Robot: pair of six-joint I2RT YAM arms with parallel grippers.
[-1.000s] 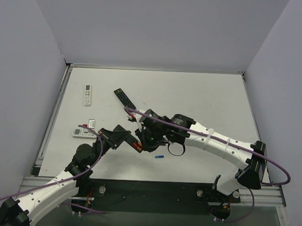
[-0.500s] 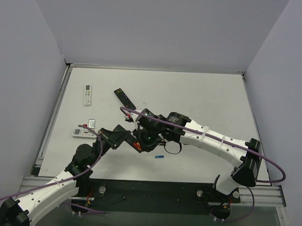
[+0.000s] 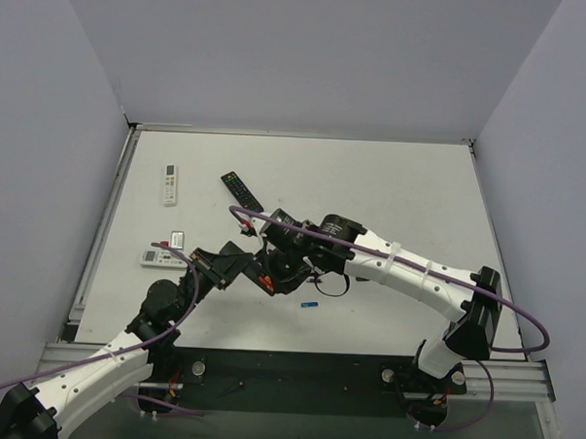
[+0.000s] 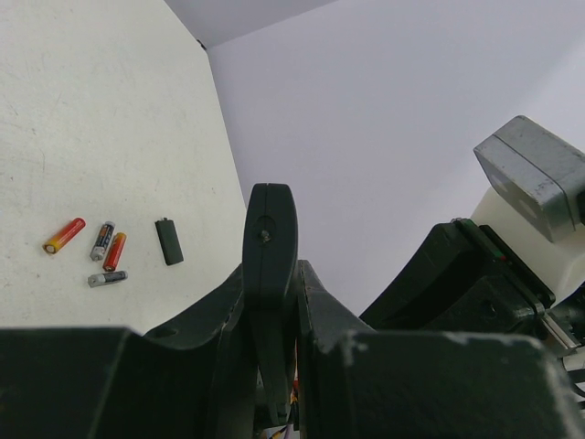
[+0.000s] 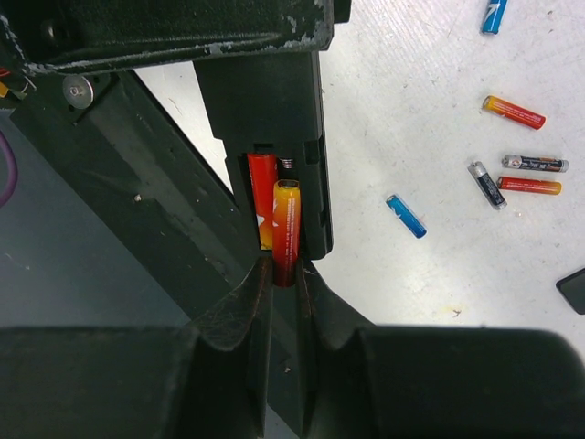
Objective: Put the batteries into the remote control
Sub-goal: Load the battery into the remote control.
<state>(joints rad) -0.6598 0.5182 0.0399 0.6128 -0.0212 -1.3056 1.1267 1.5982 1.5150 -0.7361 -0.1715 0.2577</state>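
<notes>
The left claw [image 4: 272, 294] is clamped tight on the remote [image 4: 270, 229], holding it up off the counter [image 5: 411, 91] near the arms, with the open battery bay turned toward the other arm. Seen from the left wrist, the remote is edge-on, sticking up between the two fingers.

The right claw [image 5: 283, 274] is pinched shut on a red-orange battery [image 5: 285, 229], gripping its lower end. That battery lies along the right-hand slot of the remote's bay, its yellow tip close under the spring. I can't tell whether it is fully seated. A second battery [image 5: 260, 197], red, sits in the left-hand slot beside it.

On the counter to the right of the remote, as the right wrist sees it, lie the loose batteries [image 5: 514, 112]. A blue one [image 5: 405, 216] is nearest the remote, four more are in a small cluster further out, and another blue one is at the top edge. The cover [image 4: 169, 241], a small black slab, lies flat just beside that cluster.

From above, a buttoned remote [image 3: 242, 191] lies beyond the held remote. Two white remotes [image 3: 170, 185] lie off to its left, well apart from it.
</notes>
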